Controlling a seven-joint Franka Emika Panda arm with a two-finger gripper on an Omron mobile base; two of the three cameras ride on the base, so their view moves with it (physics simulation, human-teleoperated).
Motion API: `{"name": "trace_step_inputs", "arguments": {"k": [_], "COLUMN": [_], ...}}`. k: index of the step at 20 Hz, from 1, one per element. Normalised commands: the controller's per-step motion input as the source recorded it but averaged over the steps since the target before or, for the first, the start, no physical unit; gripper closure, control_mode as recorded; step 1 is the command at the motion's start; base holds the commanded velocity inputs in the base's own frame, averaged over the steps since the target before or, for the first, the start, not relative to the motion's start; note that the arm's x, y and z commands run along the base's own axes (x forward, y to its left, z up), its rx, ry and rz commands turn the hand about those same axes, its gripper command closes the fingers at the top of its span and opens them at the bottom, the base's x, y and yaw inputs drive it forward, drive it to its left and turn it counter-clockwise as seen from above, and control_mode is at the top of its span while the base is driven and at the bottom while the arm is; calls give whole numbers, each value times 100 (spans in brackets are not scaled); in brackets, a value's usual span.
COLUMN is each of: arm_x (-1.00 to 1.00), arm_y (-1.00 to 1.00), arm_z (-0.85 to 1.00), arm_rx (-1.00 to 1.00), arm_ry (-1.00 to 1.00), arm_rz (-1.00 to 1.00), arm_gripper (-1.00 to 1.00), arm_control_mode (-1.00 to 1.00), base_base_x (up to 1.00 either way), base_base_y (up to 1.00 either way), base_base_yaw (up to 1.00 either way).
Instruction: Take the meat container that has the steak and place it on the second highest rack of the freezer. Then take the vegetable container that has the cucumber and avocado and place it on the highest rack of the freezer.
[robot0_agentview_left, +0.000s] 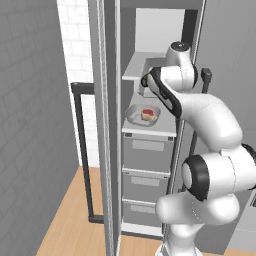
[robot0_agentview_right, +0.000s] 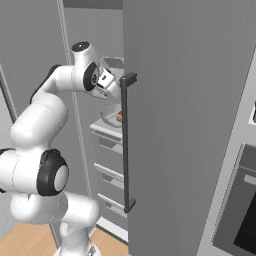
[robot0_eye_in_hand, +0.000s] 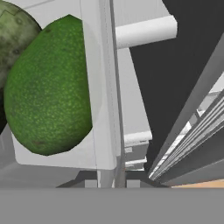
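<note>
The meat container (robot0_agentview_left: 142, 115) with the red-topped steak (robot0_agentview_left: 147, 114) sat on the open freezer's (robot0_agentview_left: 150, 150) lower shelf above the drawers, while the vegetable container (robot0_eye_in_hand: 98, 109) held a bright green avocado (robot0_eye_in_hand: 48, 87).

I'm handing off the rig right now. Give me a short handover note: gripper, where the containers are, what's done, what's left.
Gripper: at the freezer's top shelf, apparently clamped on the vegetable container's wall; fingertips are hidden.
Meat container with the steak sits on the second highest rack: done.
Vegetable container, avocado inside, is at the highest rack, not visibly released.
Left: set it down, let go, back the arm out.
</note>
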Motion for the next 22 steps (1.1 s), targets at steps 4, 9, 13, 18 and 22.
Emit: {"name": "trace_step_inputs", "arguments": {"k": [4, 9, 13, 18, 22], "arm_x": [69, 53, 32, 33, 18], "arm_y": [0, 0, 0, -3, -10], "arm_z": [21, 38, 33, -7, -41], "arm_rx": [0, 1, 2, 0, 0], "arm_ry": [0, 0, 0, -2, -10], "arm_rz": [-2, -3, -6, -11, -12], "arm_gripper": [100, 100, 100, 100, 100], "arm_control_mode": [-100, -100, -100, -100, -100], "base_base_x": [0, 0, 0, 0, 0], "base_base_y": [0, 0, 0, 0, 0], "base_base_yaw": [0, 0, 0, 0, 0]}}
